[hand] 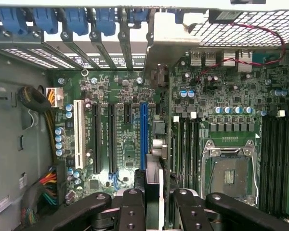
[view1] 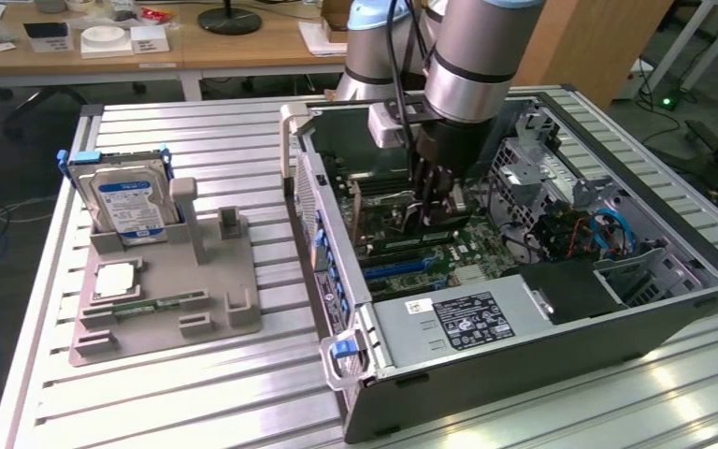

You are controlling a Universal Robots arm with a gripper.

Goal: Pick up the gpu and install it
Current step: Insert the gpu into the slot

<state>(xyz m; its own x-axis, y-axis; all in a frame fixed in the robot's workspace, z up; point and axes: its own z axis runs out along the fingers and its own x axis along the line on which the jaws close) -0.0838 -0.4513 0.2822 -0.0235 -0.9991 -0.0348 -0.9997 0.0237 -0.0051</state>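
My gripper [view1: 437,213] reaches down inside the open computer case [view1: 658,309], over the motherboard [hand: 120,91]. It is shut on the gpu [hand: 166,120]. In the wrist view the card appears edge-on between the black fingers [hand: 131,211], with its silver end bracket [hand: 166,41] at the case's rear slot wall. The card hangs over the board right beside the long blue expansion slot [hand: 143,139], between that slot and the memory slots [hand: 185,144]. I cannot tell whether its edge touches a slot.
On the table to the exterior view's left, a grey holder [view1: 197,313] carries a silver hard drive with a blue label [view1: 131,206], a processor chip [view1: 116,279] and a green memory stick [view1: 153,306]. The power supply [view1: 466,323], cables [view1: 609,234] and drive cage crowd the case.
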